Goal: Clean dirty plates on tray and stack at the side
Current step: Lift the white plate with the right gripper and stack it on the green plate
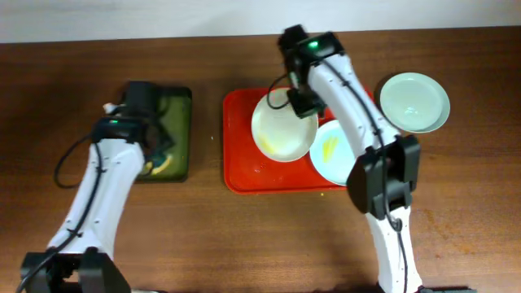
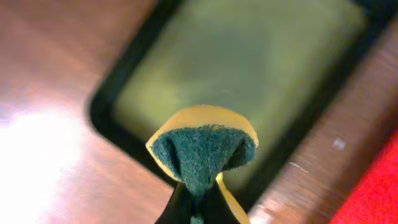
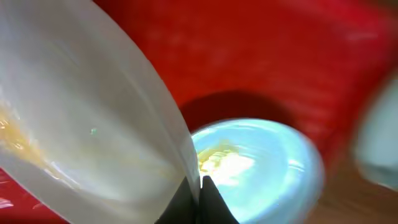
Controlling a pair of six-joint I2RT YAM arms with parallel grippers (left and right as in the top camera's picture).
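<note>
My right gripper [image 1: 303, 101] is shut on the rim of the cream-white plate [image 1: 281, 126] and holds it tilted above the red tray [image 1: 238, 163]; the plate has a yellow smear. In the right wrist view the fingers [image 3: 199, 186] pinch the plate's [image 3: 81, 112] edge. A pale blue plate [image 1: 332, 151] with yellow smears lies on the tray's right side and shows in the right wrist view [image 3: 261, 168]. Another pale blue plate [image 1: 414, 102] sits on the table to the right of the tray. My left gripper [image 1: 155, 159] is shut on a folded green-and-yellow sponge [image 2: 202, 152] over the dark tray [image 1: 175, 106].
The dark green-black tray [image 2: 118, 93] lies on the brown wooden table left of the red tray. A strip of bare table separates the two trays. The far table edge runs along the top of the overhead view.
</note>
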